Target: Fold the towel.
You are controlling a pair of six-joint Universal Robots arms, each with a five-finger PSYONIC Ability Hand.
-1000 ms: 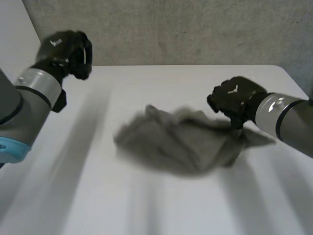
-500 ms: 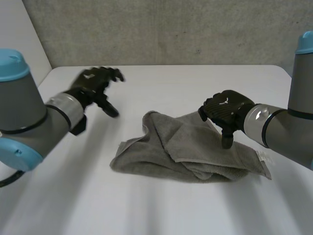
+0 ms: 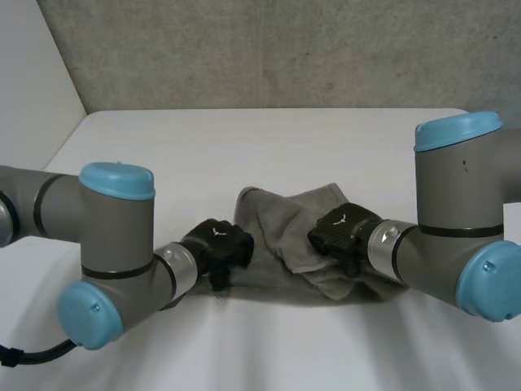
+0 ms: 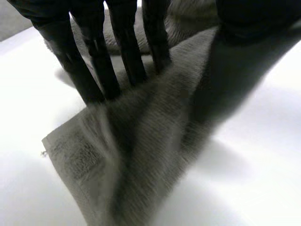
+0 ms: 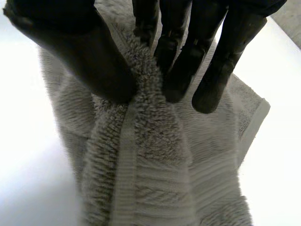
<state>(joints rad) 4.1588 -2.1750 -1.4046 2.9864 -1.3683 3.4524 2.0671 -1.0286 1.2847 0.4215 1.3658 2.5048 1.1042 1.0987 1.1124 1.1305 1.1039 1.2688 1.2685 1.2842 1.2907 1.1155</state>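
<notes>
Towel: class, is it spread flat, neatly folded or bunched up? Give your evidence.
Bunched up: the towel lies in rumpled, overlapping layers, with a raised ridge pinched in the right hand.

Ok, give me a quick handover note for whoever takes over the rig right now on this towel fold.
Left hand: open, straight fingers pressing on the towel near a corner at its left end.
Right hand: shut on the towel, with a ridge of cloth pinched between thumb and fingers toward its right side.
Towel: lies crumpled in a loose heap on the white table.
Done: both hands are on the cloth; no neat fold yet.
Left: probably spread it flat, then fold it.
</notes>
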